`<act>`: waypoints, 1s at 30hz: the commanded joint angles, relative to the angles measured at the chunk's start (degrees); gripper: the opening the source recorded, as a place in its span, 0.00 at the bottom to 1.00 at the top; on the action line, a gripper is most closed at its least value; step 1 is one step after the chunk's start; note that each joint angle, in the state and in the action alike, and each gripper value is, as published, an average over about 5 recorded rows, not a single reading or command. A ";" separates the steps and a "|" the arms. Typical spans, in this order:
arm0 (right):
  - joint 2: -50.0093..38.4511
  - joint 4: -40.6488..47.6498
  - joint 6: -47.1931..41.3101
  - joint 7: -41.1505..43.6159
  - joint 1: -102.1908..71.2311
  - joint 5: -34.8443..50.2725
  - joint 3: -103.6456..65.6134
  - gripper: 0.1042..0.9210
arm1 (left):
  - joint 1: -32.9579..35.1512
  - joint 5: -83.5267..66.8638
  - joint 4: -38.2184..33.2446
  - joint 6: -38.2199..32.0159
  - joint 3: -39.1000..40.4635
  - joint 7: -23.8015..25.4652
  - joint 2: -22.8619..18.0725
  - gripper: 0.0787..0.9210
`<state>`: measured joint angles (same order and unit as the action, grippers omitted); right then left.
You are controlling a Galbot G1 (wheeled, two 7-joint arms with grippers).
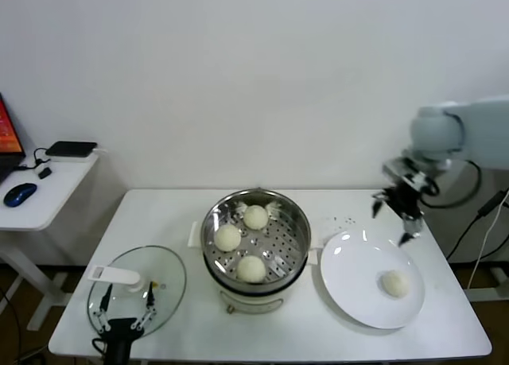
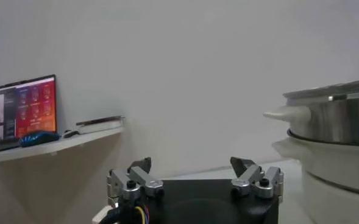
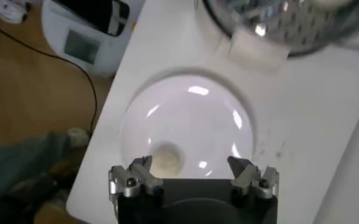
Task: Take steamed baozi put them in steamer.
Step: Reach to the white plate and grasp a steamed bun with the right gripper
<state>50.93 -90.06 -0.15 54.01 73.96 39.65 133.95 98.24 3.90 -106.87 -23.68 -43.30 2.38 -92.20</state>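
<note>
Three creamy-white baozi (image 1: 255,216) (image 1: 227,238) (image 1: 251,269) lie on the perforated tray of the shiny steel steamer (image 1: 296,222) at the table's middle. One more baozi (image 1: 395,283) rests on the white plate (image 1: 350,285) to the steamer's right; the right wrist view shows it too, baozi (image 3: 165,159) on plate (image 3: 216,122). My right gripper (image 1: 393,219) hangs open and empty above the plate's far edge, the baozi below and nearer the front. My left gripper (image 1: 126,308) stays parked, open, at the front left over the glass lid (image 1: 163,281). In the left wrist view the steamer (image 2: 334,115) stands beside the left gripper (image 2: 191,165).
The glass lid with a white handle (image 1: 114,275) lies at the front left. A side desk (image 1: 44,192) holds a mouse and a laptop on the far left. Cables (image 1: 485,214) hang off the table's right side. A white device (image 3: 85,30) stands on the floor beyond the table edge.
</note>
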 commanded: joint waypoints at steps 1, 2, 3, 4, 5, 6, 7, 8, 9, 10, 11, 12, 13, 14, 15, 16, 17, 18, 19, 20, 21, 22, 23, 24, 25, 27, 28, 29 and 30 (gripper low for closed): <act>-14.03 -1.96 -14.95 -9.33 -8.11 -12.49 1.81 0.88 | -0.03 0.16 0.19 -0.02 0.05 -0.01 -2.29 0.88; -14.71 -1.31 -15.33 -9.81 -10.45 -13.30 0.26 0.88 | -0.04 0.19 0.20 -0.01 0.02 -0.02 -2.32 0.88; -15.35 -0.49 -15.65 -10.22 -12.89 -14.03 -1.42 0.88 | -0.06 0.27 0.24 -0.02 -0.06 -0.02 -2.36 0.88; -15.94 0.45 -16.08 -10.65 -15.81 -14.66 -3.61 0.88 | -0.10 0.34 0.30 -0.03 -0.17 -0.01 -2.39 0.88; -16.40 1.33 -16.38 -10.94 -18.48 -15.10 -5.79 0.88 | -0.15 0.44 0.37 -0.03 -0.30 -0.01 -2.41 0.88; -16.81 2.14 -16.70 -11.12 -21.09 -15.37 -8.17 0.88 | -0.18 0.56 0.44 -0.03 -0.43 -0.01 -2.42 0.88; -17.16 2.80 -17.07 -11.30 -23.41 -15.52 -10.52 0.88 | -0.18 0.68 0.48 -0.03 -0.56 0.00 -2.43 0.88; -17.44 3.14 -17.43 -11.44 -25.38 -15.61 -12.62 0.88 | -0.14 0.75 0.47 0.00 -0.65 0.01 -2.44 0.88; -17.64 3.22 -17.63 -11.45 -26.74 -15.66 -14.14 0.88 | -0.07 0.82 0.46 0.04 -0.73 0.02 -2.44 0.88; -17.77 3.16 -17.77 -11.45 -27.81 -15.59 -15.34 0.88 | -0.01 0.89 0.43 0.06 -0.82 0.04 -2.46 0.88; -17.86 3.07 -17.89 -11.52 -28.69 -15.43 -16.22 0.88 | 0.04 0.92 0.41 0.09 -0.90 0.05 -2.49 0.88; -17.94 3.06 -17.94 -11.58 -29.49 -15.33 -17.11 0.88 | 0.07 0.94 0.41 0.11 -0.96 0.05 -2.54 0.88; -17.98 3.20 -17.97 -11.66 -30.29 -15.28 -17.99 0.88 | 0.08 0.97 0.44 0.12 -1.01 0.05 -2.59 0.88; -18.00 3.55 -17.98 -11.84 -31.22 -15.33 -18.87 0.88 | 0.10 1.04 0.48 0.11 -1.03 0.05 -2.64 0.88; -18.04 3.97 -18.02 -12.05 -32.22 -15.42 -19.73 0.88 | 0.13 1.11 0.52 0.10 -1.02 0.06 -2.70 0.88; -18.09 4.43 -18.11 -12.25 -33.18 -15.66 -20.64 0.88 | 0.16 1.19 0.55 0.08 -0.98 0.07 -2.73 0.88; -18.19 4.95 -18.17 -12.43 -34.25 -16.07 -21.51 0.88 | 0.21 1.27 0.57 0.06 -0.94 0.08 -2.76 0.88; -18.30 5.43 -18.22 -12.58 -35.24 -16.53 -22.32 0.88 | 0.25 1.36 0.58 0.05 -0.90 0.09 -2.78 0.88; -18.44 5.79 -18.28 -12.67 -36.06 -16.96 -22.99 0.88 | 0.29 1.41 0.57 0.05 -0.88 0.10 -2.80 0.88; -18.62 6.20 -18.33 -12.81 -36.96 -17.40 -23.74 0.88 | 0.31 1.44 0.56 0.05 -0.89 0.11 -2.80 0.88; -18.79 6.52 -18.35 -12.94 -37.72 -17.77 -24.31 0.88 | 0.33 1.47 0.56 0.04 -0.91 0.12 -2.80 0.88; -18.97 6.76 -18.43 -13.08 -38.45 -17.97 -24.85 0.88 | 0.34 1.49 0.58 0.04 -0.95 0.12 -2.80 0.88; -19.15 6.97 -18.53 -13.23 -39.25 -18.12 -25.40 0.88 | 0.35 1.53 0.62 0.03 -0.99 0.13 -2.80 0.88; -19.33 7.14 -18.63 -13.34 -40.06 -18.26 -25.90 0.88 | 0.36 1.57 0.67 0.03 -1.02 0.13 -2.80 0.88; -19.53 7.23 -18.72 -13.41 -40.83 -18.46 -26.51 0.88 | 0.36 1.61 0.73 0.02 -1.03 0.13 -2.80 0.88; -19.91 7.33 -18.93 -13.55 -42.48 -18.82 -27.83 0.88 | 0.39 1.76 0.79 0.00 -1.00 0.13 -2.80 0.88; -20.07 7.33 -19.04 -13.66 -43.23 -18.98 -28.53 0.88 | 0.40 1.82 0.79 0.00 -0.97 0.13 -2.80 0.88; -20.20 7.34 -19.15 -13.81 -43.96 -19.06 -29.31 0.88 | 0.41 1.86 0.79 0.00 -0.95 0.13 -2.80 0.88; -20.26 7.34 -19.28 -13.94 -44.53 -19.05 -29.84 0.88 | 0.42 1.90 0.76 0.01 -0.94 0.13 -2.80 0.88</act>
<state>32.50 -84.10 -17.85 41.30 38.81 22.87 111.53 98.61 5.61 -106.13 -23.66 -44.27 2.48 -92.20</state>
